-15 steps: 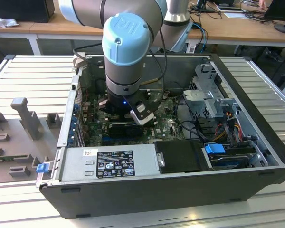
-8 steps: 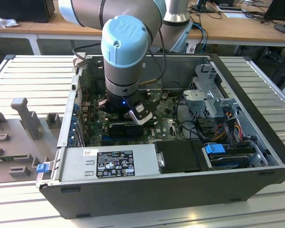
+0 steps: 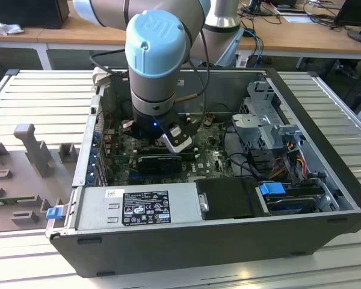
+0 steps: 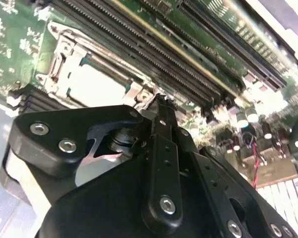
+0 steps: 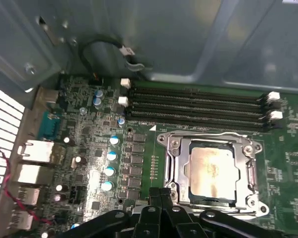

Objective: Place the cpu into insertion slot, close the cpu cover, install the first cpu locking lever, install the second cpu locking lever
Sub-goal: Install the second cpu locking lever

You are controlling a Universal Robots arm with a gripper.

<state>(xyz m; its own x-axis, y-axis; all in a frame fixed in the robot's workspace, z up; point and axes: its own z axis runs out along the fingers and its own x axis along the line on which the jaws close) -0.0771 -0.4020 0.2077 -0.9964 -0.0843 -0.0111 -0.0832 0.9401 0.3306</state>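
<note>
The cpu (image 5: 212,171) lies flat in the insertion slot (image 5: 253,201) on the green motherboard, pale silver-beige. The silver cpu cover (image 5: 176,163) lies down over it as a frame around its edges. In the second wrist view the cpu (image 4: 97,82) and cpu cover (image 4: 57,64) sit just beyond the black fingers. My gripper (image 5: 160,192) is shut, fingertips pressed together with nothing seen between them, right at the socket's edge beside the cover's corner. In the second wrist view the gripper (image 4: 160,101) touches or nearly touches a small metal tab at that corner. I cannot make out the levers' positions.
The arm's wrist (image 3: 156,60) reaches down into an open computer case (image 3: 325,120). Long black memory slots (image 5: 198,106) run beside the socket. Capacitors (image 5: 109,171) and rear ports (image 5: 37,173) lie on the other side. A power supply (image 3: 144,208) and drive cage (image 3: 265,120) crowd the case.
</note>
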